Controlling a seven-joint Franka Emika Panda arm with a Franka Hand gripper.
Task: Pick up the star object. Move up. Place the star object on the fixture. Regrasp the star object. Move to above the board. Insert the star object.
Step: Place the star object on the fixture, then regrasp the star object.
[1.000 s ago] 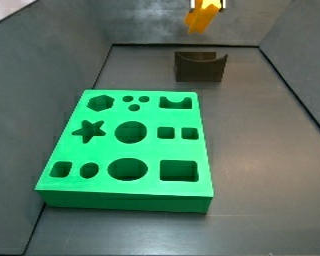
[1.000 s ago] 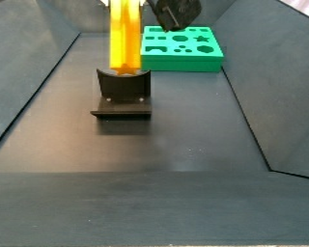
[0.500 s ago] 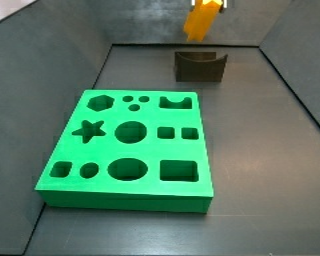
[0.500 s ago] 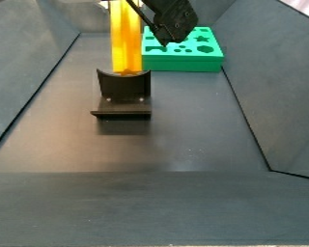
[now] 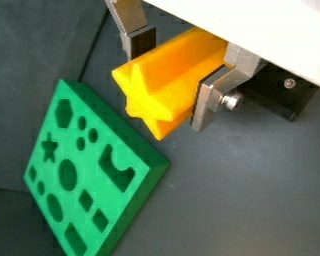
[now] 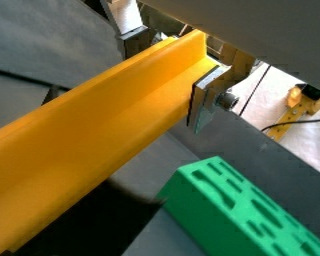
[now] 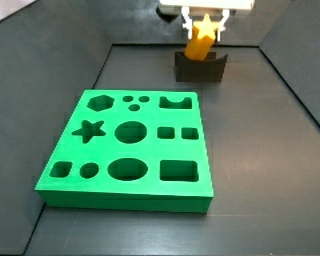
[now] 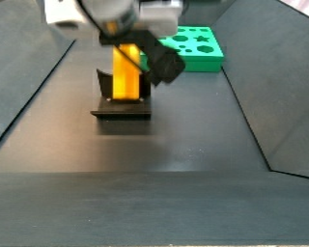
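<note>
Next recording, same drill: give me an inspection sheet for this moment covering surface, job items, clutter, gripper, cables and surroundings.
Surface: dark grey floor, bare apart from the job's things.
Star object: orange-yellow, tilted on the fixture in both side views, between the gripper's fingers.
Fixture: dark block carrying the star object's lower end.
Board: green slab flat on the floor, apart from the fixture; all its cut-outs look unfilled.
Clutter: nothing seen.
Gripper: down at the fixture, silver fingers closed on the star object's sides.
Cables: a black lead beyond the enclosure in a wrist view.
Surroundings: dark grey walls around the floor.
</note>
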